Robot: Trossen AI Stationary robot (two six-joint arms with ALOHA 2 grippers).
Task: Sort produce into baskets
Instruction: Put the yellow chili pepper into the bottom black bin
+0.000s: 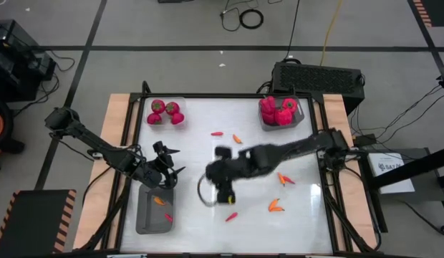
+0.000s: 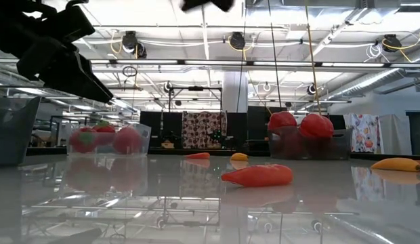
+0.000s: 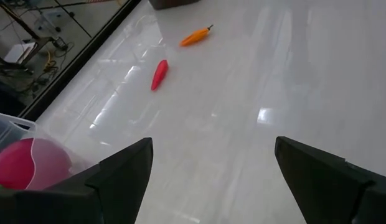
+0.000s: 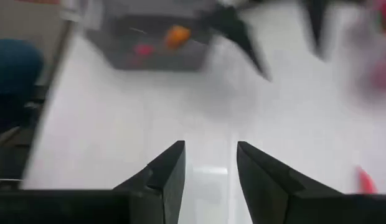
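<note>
Right gripper (image 1: pixel 223 195) hangs over mid-desk (image 1: pixel 200 143), fingers a bit apart, pinching nothing. One red chilli (image 1: pixel 231 216) lies just beside it. Left gripper (image 1: pixel 167 166) is spread wide by the grey tub (image 1: pixel 152 209) holding two chillies.

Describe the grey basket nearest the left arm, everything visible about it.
The grey basket is a shallow rectangular tub with rounded corners, apparently translucent grey plastic. It sits upright on the white table at the near left corner, long side running along the left edge. Inside lie two small pieces: an orange chilli and a red chilli; the rest of its floor is bare. The left gripper hovers open beside its far end, not touching it. Nothing else touches it.
</note>
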